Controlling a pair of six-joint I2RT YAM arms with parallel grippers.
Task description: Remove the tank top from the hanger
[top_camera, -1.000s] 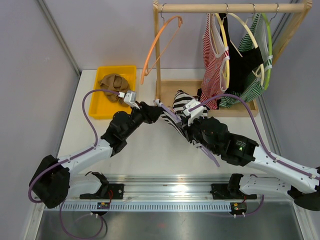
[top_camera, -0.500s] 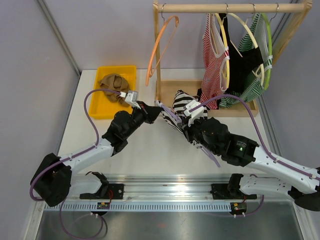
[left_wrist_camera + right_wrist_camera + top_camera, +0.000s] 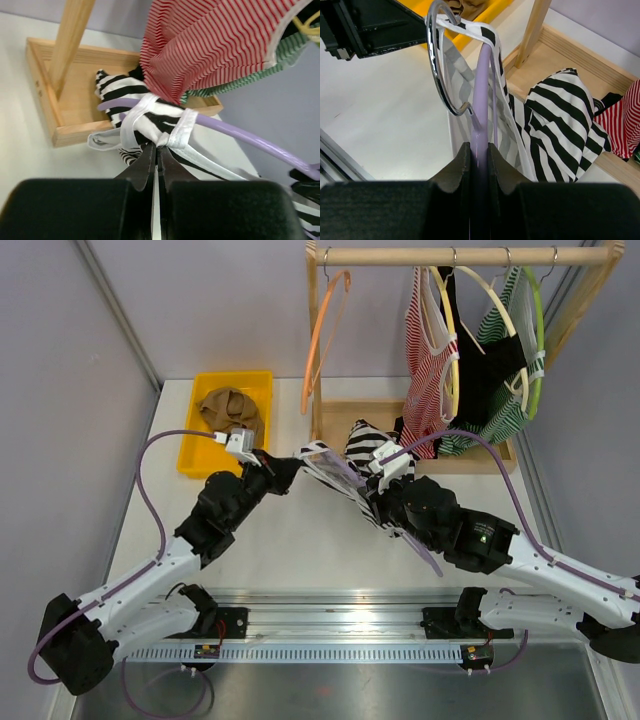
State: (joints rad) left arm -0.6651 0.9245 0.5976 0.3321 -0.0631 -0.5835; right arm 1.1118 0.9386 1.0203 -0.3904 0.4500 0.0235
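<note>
Above the white worktop (image 3: 300,550), the left claw (image 3: 157,148) pinches the striped tank top (image 3: 131,92); the right claw (image 3: 479,147) clamps the lilac hanger (image 3: 481,75).

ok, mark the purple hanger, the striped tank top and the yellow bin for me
purple hanger (image 3: 481,90): right wrist view, on its lilac arm above the fingers.
striped tank top (image 3: 565,125): right wrist view, on the bunched body.
yellow bin (image 3: 235,376): top external view, on its far rim.

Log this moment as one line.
left fingers: shut on tank top | right fingers: shut on hanger | tank top: not yet off hanger
</note>
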